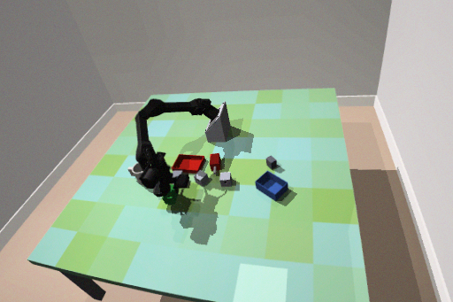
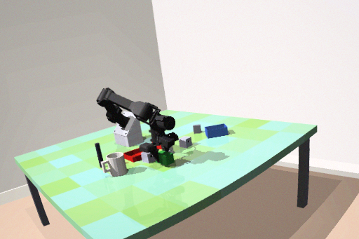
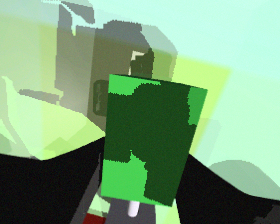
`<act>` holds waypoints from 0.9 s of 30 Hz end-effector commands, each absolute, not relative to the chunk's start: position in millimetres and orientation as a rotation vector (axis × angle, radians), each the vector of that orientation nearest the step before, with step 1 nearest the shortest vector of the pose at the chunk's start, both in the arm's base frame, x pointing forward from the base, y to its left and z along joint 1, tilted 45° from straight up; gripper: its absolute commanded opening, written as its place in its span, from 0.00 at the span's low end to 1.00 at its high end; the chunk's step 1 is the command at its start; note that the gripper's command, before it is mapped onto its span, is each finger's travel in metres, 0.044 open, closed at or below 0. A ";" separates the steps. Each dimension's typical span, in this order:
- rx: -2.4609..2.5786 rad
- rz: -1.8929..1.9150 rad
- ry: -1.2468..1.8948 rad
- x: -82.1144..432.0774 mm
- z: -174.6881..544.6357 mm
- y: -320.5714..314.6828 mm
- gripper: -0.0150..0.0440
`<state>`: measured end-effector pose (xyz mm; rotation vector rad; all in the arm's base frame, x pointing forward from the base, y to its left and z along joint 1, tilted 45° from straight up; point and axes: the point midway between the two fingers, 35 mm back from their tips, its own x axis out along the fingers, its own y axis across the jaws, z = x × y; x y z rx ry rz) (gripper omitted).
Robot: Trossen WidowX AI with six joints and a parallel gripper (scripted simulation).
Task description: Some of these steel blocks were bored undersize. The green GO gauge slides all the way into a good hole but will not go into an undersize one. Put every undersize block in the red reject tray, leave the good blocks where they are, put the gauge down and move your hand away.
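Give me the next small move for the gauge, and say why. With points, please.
Probably line up the green gauge [image 1: 170, 196] [image 2: 165, 158] [image 3: 150, 130]'s pale pin [image 3: 133, 208] with the hole of the steel block nearest it [image 1: 177, 174] [image 2: 147, 157] [image 3: 117, 214], then ease it in: the gauge is gripped, and in the wrist view its pin overlaps that block, though the hole's alignment cannot be seen.
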<state>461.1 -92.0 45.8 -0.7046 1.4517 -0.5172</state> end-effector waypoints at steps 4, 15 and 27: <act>-0.717 -0.511 1.444 465.2 42.3 -93.2 0.25; -0.721 -0.502 1.424 470.1 42.7 -94.1 0.25; -0.721 -0.502 1.425 463.2 42.0 -96.0 0.25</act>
